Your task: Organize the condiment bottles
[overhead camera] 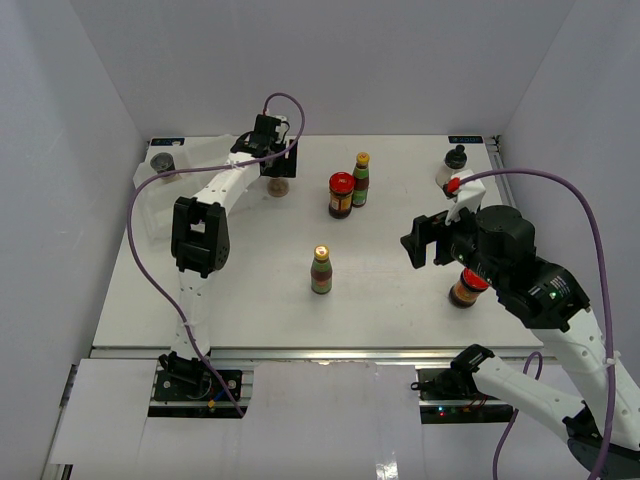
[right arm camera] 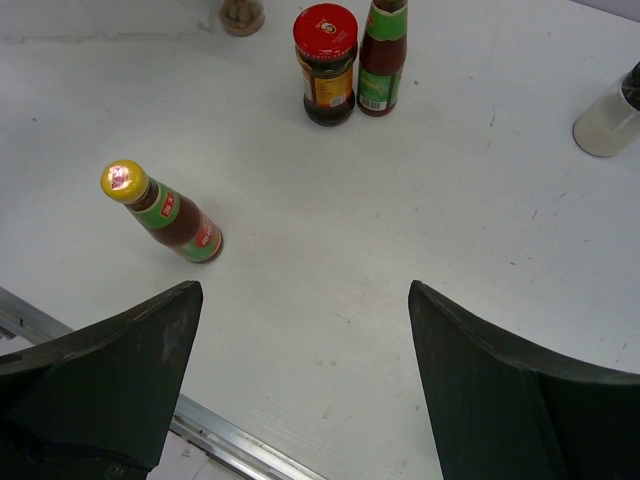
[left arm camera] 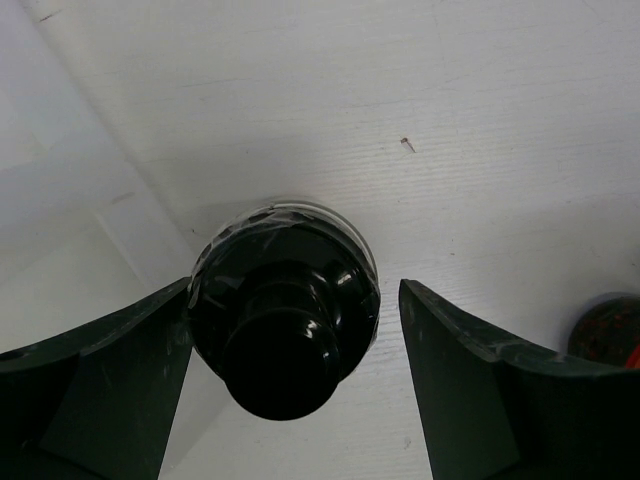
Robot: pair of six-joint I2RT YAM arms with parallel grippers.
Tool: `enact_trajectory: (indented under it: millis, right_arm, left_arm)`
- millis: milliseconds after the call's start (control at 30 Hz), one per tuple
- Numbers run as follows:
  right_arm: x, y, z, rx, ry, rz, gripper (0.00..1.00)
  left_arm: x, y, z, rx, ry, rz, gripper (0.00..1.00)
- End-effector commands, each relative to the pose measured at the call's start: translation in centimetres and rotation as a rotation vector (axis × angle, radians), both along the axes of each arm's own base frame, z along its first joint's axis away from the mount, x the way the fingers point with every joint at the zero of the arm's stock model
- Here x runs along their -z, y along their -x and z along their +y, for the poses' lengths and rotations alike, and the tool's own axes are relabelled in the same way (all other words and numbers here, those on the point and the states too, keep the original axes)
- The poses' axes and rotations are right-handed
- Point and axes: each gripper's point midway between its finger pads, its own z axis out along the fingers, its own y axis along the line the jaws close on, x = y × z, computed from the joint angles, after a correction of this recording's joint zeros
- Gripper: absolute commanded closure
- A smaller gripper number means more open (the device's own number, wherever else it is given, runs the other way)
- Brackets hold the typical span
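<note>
My left gripper (overhead camera: 274, 160) is at the back left, open, straddling a clear shaker (overhead camera: 278, 186). In the left wrist view its round black cap (left arm camera: 285, 335) sits between the jaws of the gripper (left arm camera: 297, 288): close against the left finger (left arm camera: 100, 390), a gap to the right finger (left arm camera: 480, 400). A red-lidded jar (overhead camera: 341, 195) and a yellow-capped bottle (overhead camera: 361, 179) stand together at centre back. A second yellow-capped bottle (overhead camera: 321, 270) stands mid-table. My right gripper (overhead camera: 420, 245) is open and empty (right arm camera: 305, 290) above bare table. A second red-lidded jar (overhead camera: 466, 288) stands partly hidden under my right arm.
A clear plastic tray (overhead camera: 160, 200) lies at the back left with a dark-lidded jar (overhead camera: 162, 161) in it. Another black-capped shaker (overhead camera: 455, 166) stands at the back right. The right wrist view shows the near bottle (right arm camera: 165, 215), the jar (right arm camera: 326, 65) and the table's metal front edge (right arm camera: 230, 445).
</note>
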Motion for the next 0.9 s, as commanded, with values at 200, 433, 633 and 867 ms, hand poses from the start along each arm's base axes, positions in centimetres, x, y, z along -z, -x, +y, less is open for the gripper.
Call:
enact_trajectory:
  millis: [200, 433, 633, 867]
  right_arm:
    - [-0.6, -1.0, 0.2, 0.01, 0.002, -0.05, 0.1]
    - [-0.7, -0.8, 0.1, 0.011, -0.006, -0.055, 0.1]
    - [-1.2, -0.4, -0.3, 0.015, -0.017, -0.062, 0.1]
    - [-1.9, 0.1, -0.7, 0.021, -0.031, -0.074, 0.1]
  left_arm:
    - [-3.8, -1.6, -0.4, 0.001, 0.012, -0.103, 0.36]
    - [-5.6, -1.8, -0.2, -0.029, 0.024, -0.137, 0.76]
    - [-8.7, -2.5, 0.4, -0.083, 0.033, -0.194, 1.0]
    - [-15.1, -2.9, 2.2, -0.178, 0.047, -0.341, 1.0]
